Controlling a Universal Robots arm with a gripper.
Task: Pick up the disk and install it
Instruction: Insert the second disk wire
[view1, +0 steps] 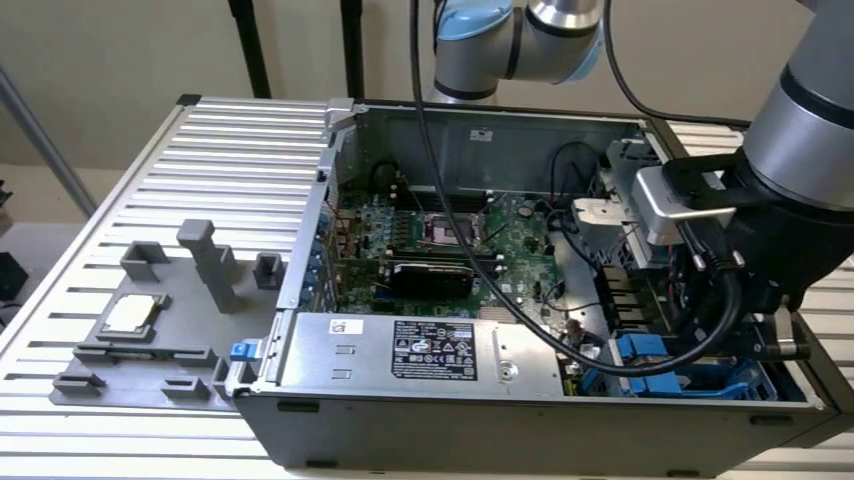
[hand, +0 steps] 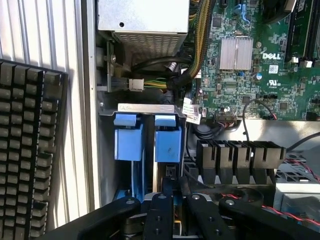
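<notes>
Black claw (hand: 172, 192) clenched narrow on the top edge of the silver-grey disk in its blue plastic carrier frame (hand: 167, 145), seated low in the blue drive cage (view1: 694, 370); risk: tilt jams carrier against neighbouring blue carrier (hand: 128, 142) or snags black cables (hand: 200, 131).

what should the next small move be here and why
Probably press the disk a little deeper into the drive cage. The fingers are nearly closed around its edge, and its blue carrier sits upright in the slot beside another blue carrier, so it looks partly inserted; whether it has seated can't be told.
</notes>
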